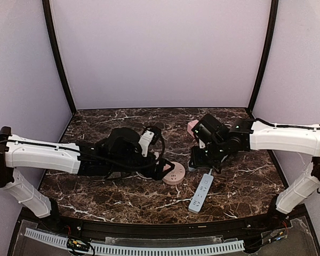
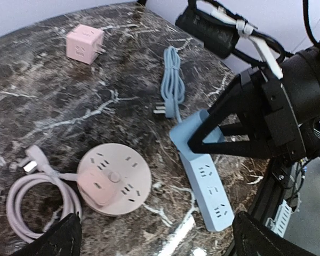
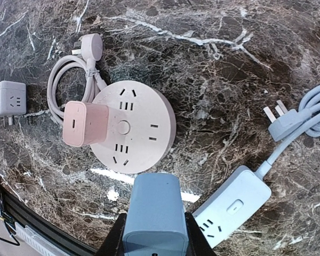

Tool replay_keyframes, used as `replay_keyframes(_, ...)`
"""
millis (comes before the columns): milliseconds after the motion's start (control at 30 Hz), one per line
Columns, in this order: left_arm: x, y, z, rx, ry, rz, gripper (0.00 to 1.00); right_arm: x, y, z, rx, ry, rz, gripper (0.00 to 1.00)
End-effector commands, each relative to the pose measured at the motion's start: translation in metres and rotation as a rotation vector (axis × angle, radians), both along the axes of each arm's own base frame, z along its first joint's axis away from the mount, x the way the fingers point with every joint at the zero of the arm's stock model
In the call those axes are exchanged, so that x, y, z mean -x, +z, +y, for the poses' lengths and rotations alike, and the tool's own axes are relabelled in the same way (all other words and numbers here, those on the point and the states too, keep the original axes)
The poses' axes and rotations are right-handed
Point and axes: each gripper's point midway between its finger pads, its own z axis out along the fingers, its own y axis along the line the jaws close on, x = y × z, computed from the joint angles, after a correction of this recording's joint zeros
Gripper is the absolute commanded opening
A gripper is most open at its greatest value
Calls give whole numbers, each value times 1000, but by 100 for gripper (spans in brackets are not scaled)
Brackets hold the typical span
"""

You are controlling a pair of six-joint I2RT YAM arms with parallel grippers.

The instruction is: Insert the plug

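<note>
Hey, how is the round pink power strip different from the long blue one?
The pink strip is a round disc; the blue strip is a long bar. The pink strip has a pink adapter plugged in; the blue strip's visible sockets are empty. Both lie flat on the table.

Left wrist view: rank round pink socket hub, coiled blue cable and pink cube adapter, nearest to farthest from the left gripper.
1. Round pink socket hub, just ahead.
2. Coiled blue cable, mid-table, right.
3. Pink cube adapter, far left.
</note>
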Motion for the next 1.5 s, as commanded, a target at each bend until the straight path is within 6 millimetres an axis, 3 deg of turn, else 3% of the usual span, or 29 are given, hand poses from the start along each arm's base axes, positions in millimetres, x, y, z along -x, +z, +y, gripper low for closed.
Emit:
replay_keyframes(0, -29, -12, 54, -175, 156, -173, 99, -3, 1, 27, -34, 59, 25, 0)
replay_keyframes(200, -54, -19, 93, -141, 291, -253, 99, -8, -9, 46, 8, 94, 99, 0)
replay_keyframes(433, -54, -16, 108, -120, 323, -288, 99, -16, -35, 51, 38, 85, 207, 0)
replay_keyframes(600, -50, -8, 119, -91, 340, -315, 99, -19, -40, 50, 63, 61, 220, 0)
replay_keyframes(1467, -41, -1, 119, -36, 311, -301, 99, -38, -61, 33, 154, 22, 227, 0)
